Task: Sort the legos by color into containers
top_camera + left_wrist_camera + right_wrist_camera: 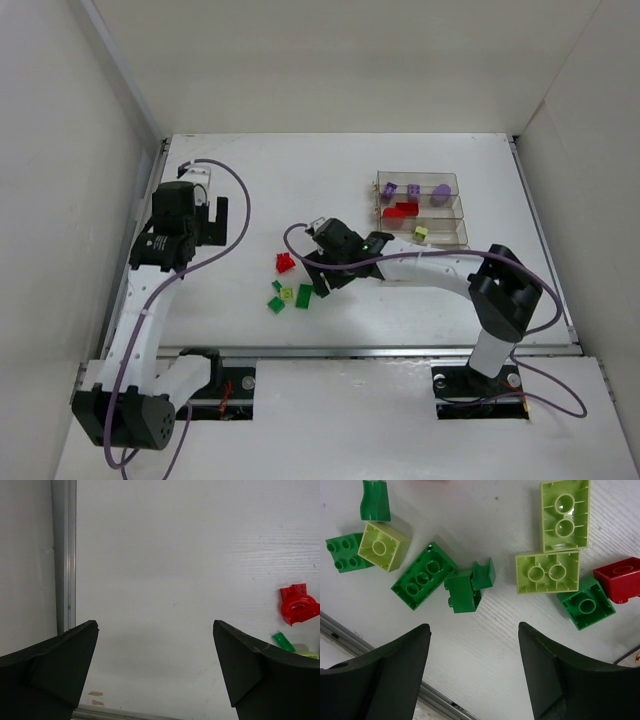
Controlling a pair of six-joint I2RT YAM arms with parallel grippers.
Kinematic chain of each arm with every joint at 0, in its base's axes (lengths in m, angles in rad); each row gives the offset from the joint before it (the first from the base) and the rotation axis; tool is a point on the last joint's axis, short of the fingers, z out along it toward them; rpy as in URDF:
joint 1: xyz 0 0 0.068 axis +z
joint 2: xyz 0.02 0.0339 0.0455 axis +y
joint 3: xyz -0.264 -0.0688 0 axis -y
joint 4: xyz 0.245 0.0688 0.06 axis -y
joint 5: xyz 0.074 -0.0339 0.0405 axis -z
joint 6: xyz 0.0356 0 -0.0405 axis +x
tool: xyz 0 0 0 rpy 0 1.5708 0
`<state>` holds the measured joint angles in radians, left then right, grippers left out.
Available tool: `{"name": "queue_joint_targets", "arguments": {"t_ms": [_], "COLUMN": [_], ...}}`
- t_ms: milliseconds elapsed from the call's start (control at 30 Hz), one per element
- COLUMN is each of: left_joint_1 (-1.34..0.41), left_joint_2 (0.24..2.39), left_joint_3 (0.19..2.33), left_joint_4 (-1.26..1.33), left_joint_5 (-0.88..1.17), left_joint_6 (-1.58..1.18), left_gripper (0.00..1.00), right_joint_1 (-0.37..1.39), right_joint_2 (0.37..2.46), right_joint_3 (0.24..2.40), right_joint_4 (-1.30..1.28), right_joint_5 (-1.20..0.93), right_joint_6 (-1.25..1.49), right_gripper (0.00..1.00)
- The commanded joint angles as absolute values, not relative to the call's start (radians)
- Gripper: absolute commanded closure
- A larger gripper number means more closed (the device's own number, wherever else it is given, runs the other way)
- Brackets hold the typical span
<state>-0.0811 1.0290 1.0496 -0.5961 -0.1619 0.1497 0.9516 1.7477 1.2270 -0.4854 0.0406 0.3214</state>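
Observation:
The containers [451, 232] stand at the back right; purple bricks [412, 190] lie in the far bin, red ones [401, 211] in the second and a yellow-green one [421, 233] in the third. Loose legos lie mid-table: a red one [285, 263], a yellow-green one [287, 294] and green ones [304, 296]. My right gripper [325, 277] is open and empty above them. In the right wrist view [474, 630] a green brick [463, 591] lies just beyond the fingertips, with yellow-green bricks [548, 572] and a red brick [619, 579] to the right. My left gripper [210, 215] is open and empty at the far left.
White enclosure walls surround the table. A metal rail [65, 555] runs along the left edge and another [370, 350] along the front. Purple cables [235, 200] loop from both arms. The left wrist view shows a red brick [298, 605] and a green one [283, 641] at far right.

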Motion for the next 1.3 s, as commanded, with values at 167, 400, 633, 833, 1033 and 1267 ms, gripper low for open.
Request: {"name": "queue_joint_targets", "arguments": {"t_ms": [167, 400, 633, 833, 1033, 1267], "left_joint_1": [-0.078, -0.057, -0.046, -0.046, -0.046, -0.055], "left_joint_2": [0.969, 0.979, 0.979, 0.947, 0.937, 0.937], "left_joint_3": [1.051, 1.051, 1.051, 1.051, 1.051, 1.051], "left_joint_4": [-0.589, -0.589, -0.589, -0.589, -0.589, -0.589], "left_joint_5": [-0.179, -0.146, -0.103, -0.081, -0.081, -0.081], "left_joint_6": [0.144, 0.163, 0.172, 0.181, 0.181, 0.181], "left_gripper": [0.01, 0.01, 0.01, 0.03, 0.03, 0.03], "right_joint_1": [1.011, 1.011, 0.919, 0.871, 0.851, 0.851], "right_joint_2": [1.732, 1.661, 1.677, 1.696, 1.784, 1.795], "right_joint_3": [1.261, 1.195, 1.262, 1.217, 1.226, 1.192], "right_joint_4": [-0.419, -0.488, -0.644, -0.575, -0.584, -0.584], "right_joint_5": [0.061, 0.276, 0.359, 0.383, 0.373, 0.396], "right_joint_6": [0.366, 0.603, 0.65, 0.833, 0.821, 0.859], "right_gripper": [0.27, 0.37, 0.2, 0.22, 0.32, 0.32]}}
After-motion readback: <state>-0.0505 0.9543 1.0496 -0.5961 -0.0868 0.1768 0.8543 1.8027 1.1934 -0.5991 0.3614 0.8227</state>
